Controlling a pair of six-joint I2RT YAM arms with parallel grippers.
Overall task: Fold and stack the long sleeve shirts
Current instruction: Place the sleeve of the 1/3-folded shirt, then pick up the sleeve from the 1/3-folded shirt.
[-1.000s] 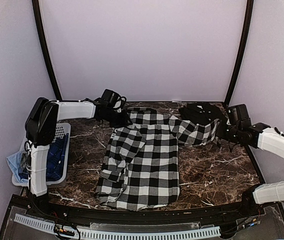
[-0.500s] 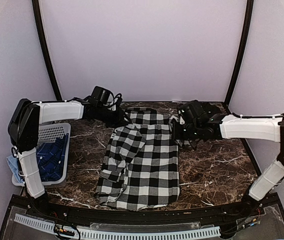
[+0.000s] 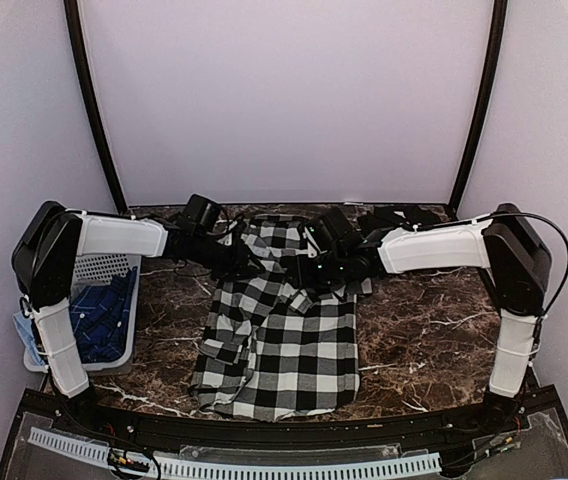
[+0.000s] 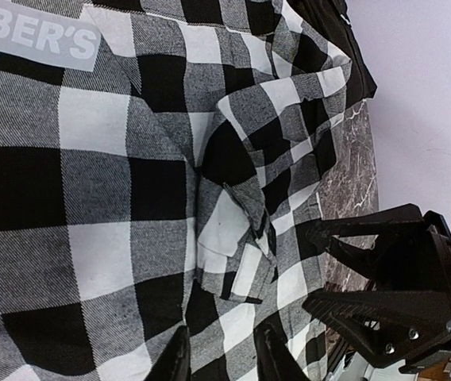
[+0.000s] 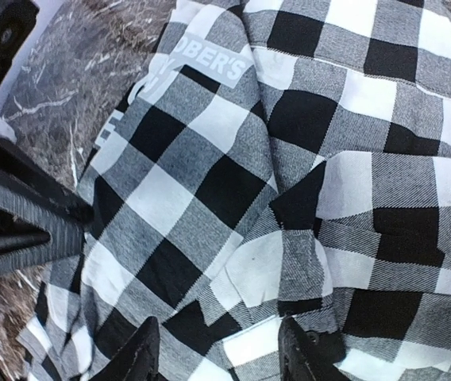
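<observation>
One long sleeve shirt [image 3: 294, 340], in large black-and-white check, lies flat on the marble table. Its right sleeve [image 3: 349, 280] is folded in across the chest. White block letters [image 4: 39, 36] on a band show near the collar, also as letters [image 5: 213, 59] in the right wrist view. My left gripper [image 3: 247, 265] hovers over the upper left shoulder. Its jaws [image 4: 221, 357] stand a little apart over flat cloth, holding nothing. My right gripper [image 3: 309, 272] is just right of it, over the chest, open [image 5: 221, 353] above the sleeve's cuff [image 5: 289, 278].
A white perforated basket [image 3: 116, 262] with blue cloth [image 3: 104, 315] stands at the left table edge. A dark bundle [image 3: 404, 215] lies at the back right. The two grippers are close together; the right one's fingers [image 4: 384, 305] show in the left wrist view.
My right arm swung left from the table's right side, carrying the sleeve over the shirt's chest, then opened and let it go. The left gripper shifted slightly toward the front and widened a little.
</observation>
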